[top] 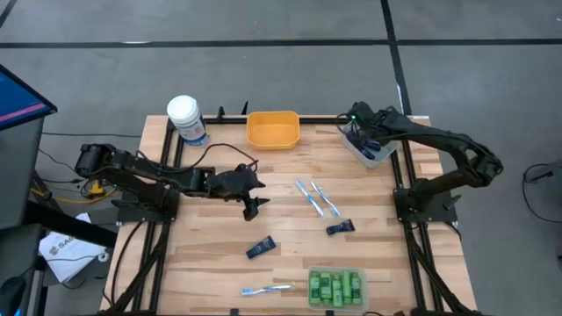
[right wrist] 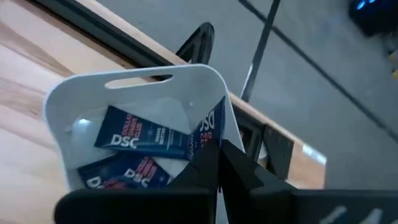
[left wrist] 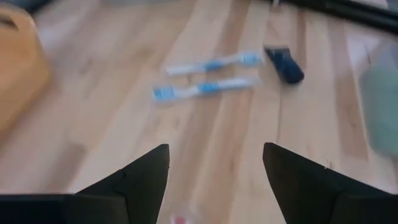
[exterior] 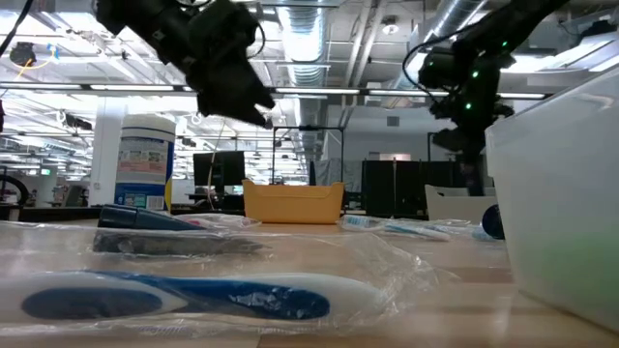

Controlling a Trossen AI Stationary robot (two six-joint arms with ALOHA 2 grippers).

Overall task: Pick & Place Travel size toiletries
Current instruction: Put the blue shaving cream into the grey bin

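Observation:
My left gripper [top: 255, 207] [left wrist: 214, 155] hangs open above the table's middle, touching nothing. Two blue-and-white toothbrushes [top: 316, 198] [left wrist: 208, 74] lie flat just right of it. One navy tube [top: 260, 248] lies nearer me and another [top: 340, 227] [left wrist: 285, 65] lies to the right. A third toothbrush [top: 266, 289] [exterior: 184, 295] lies by the near edge. Green bottles [top: 335, 286] fill a clear bin. My right gripper [top: 363, 139] [right wrist: 217, 155] is over the grey bin [top: 369, 151] [right wrist: 74, 99], shut on a navy tube [right wrist: 210, 127]. Two more navy tubes [right wrist: 146, 140] lie inside the bin. My right gripper pinches a navy tube by its end [right wrist: 213, 142] between the two fingertips, coming from above. The tube points away from the fingers into the grey bin, beside the bin's wall. Whether its far end rests on the tubes below, I cannot tell.
An orange bin [top: 273, 129] [exterior: 293, 201] stands at the far edge, with a white-lidded canister [top: 186, 118] [exterior: 145, 159] to its left. The clear bin [top: 314, 300] [exterior: 561, 213] sits at the near right. Bare wood lies between the orange bin and the toothbrushes.

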